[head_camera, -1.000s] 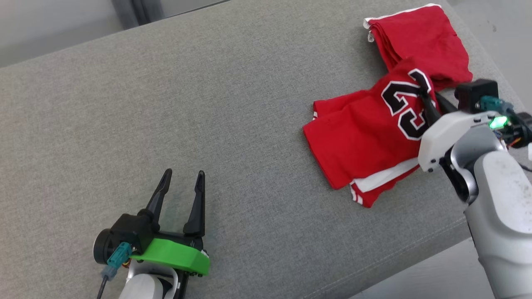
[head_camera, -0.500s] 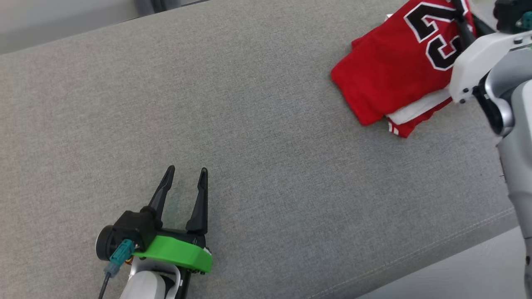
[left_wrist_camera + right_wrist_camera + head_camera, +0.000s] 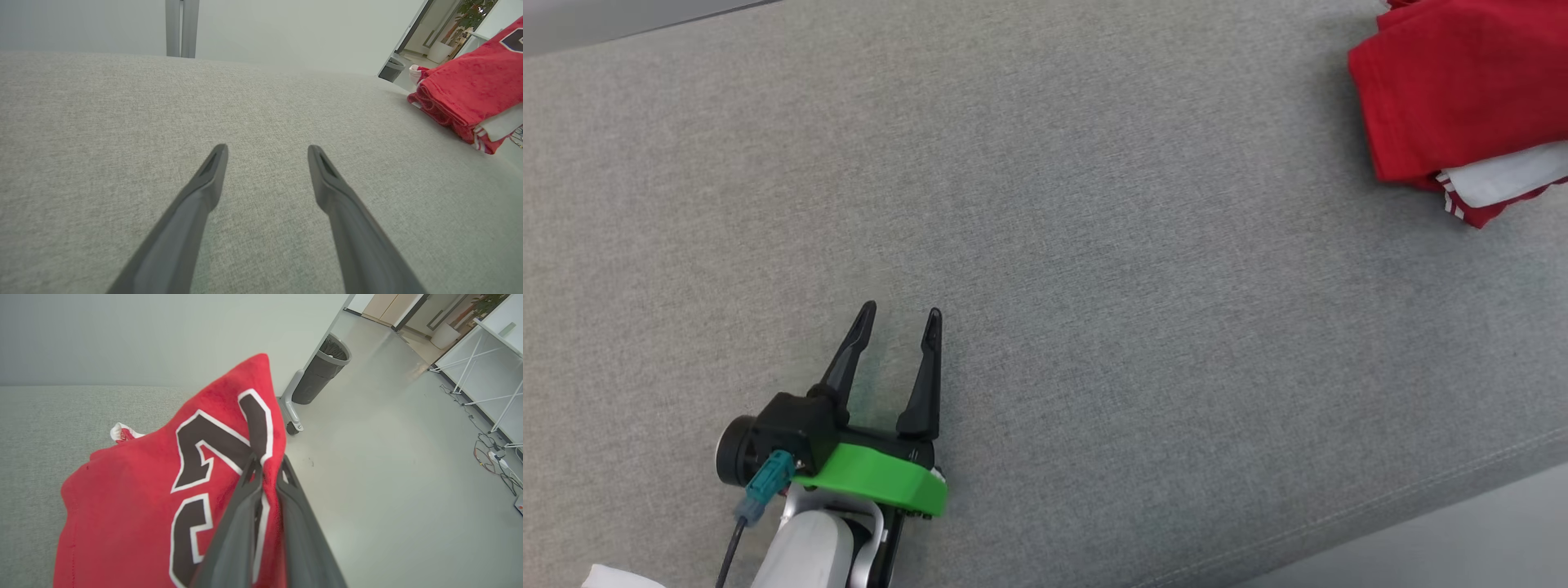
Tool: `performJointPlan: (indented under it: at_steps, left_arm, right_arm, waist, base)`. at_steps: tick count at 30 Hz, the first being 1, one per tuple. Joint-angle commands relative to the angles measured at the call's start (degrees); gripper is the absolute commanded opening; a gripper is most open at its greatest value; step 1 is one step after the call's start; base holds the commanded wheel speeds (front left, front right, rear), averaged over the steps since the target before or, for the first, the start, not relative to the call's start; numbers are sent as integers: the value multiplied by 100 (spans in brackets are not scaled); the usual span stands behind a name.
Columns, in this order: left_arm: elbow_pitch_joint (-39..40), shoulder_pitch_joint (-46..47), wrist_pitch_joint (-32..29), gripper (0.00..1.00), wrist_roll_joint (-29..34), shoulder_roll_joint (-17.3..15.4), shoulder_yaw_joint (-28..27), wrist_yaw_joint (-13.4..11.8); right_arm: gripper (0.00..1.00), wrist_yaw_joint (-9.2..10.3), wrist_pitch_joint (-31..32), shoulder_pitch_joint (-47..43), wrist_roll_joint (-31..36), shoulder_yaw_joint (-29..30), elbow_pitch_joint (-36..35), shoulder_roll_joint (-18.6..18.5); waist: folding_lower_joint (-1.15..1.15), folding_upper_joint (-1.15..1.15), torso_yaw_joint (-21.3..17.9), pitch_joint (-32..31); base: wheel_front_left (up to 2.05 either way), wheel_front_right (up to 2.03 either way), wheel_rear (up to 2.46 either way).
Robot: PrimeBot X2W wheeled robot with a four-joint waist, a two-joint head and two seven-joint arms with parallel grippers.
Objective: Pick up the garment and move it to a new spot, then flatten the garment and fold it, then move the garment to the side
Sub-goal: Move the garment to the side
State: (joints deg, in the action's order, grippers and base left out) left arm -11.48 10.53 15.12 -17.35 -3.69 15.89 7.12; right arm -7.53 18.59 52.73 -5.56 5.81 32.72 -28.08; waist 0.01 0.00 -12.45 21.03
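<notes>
Right wrist view: the right gripper [image 3: 267,463] is clamped tight on the red garment [image 3: 135,506]. Its two dark fingers pinch a fold right at the black-and-white numeral, and the cloth is drawn up into a peak there, above the grey cushion [image 3: 36,428]. Beyond it, a dark waste bin [image 3: 322,367] stands on the pale floor [image 3: 388,477]. In the head view, the garment's bunched red mass, with white trim along its lower edge, lies at the cushion's far upper right. The left gripper [image 3: 903,310] sits at the lower left, well apart from the cloth, its fingers spread over bare grey fabric.
</notes>
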Motion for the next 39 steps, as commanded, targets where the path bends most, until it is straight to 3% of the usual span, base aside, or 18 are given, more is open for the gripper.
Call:
performJointPlan:
  at_steps: [1,5,6,7,8,15,27,39]
  left_arm:
    - [24,146,0,100,45,-61,-2,30]
    - [40,202,0,100,76,-108,-4,31]
    - [43,219,0,100,79,-120,-8,32]
    - [45,226,0,100,81,-124,-8,32]
    - [47,222,0,100,81,-124,-7,32]
    - [3,189,0,100,58,-105,-29,16]
    - [-24,272,0,100,-111,-85,-198,24]
    - [-90,151,-1,100,-391,-6,-774,-40]
  right_arm:
    - [0,10,-85,85,93,157,110,-33]
    - [0,11,-361,134,400,734,504,-7]
    - [40,10,-485,137,510,918,620,22]
    - [93,10,-599,123,600,1049,688,66]
    - [100,10,-729,90,713,1197,785,123]
    - [100,10,-1319,-12,1100,1487,1165,392]
    - [100,10,-2331,58,757,413,1084,776]
    - [100,10,-3174,-725,388,-43,817,1500]
  waist:
    - [-1,0,182,186]
    - [-1,0,344,347]
    - [-1,0,380,380]
    - [-1,0,408,398]
    - [-1,0,432,409]
    - [-1,0,448,346]
    - [-1,0,337,-167]
    - [-1,0,702,-1015]
  base:
    - [0,0,0]
    - [0,0,0]
    - [0,0,0]
    - [0,0,0]
    - [0,0,0]
    - [0,0,0]
    - [0,0,0]
    - [0,0,0]
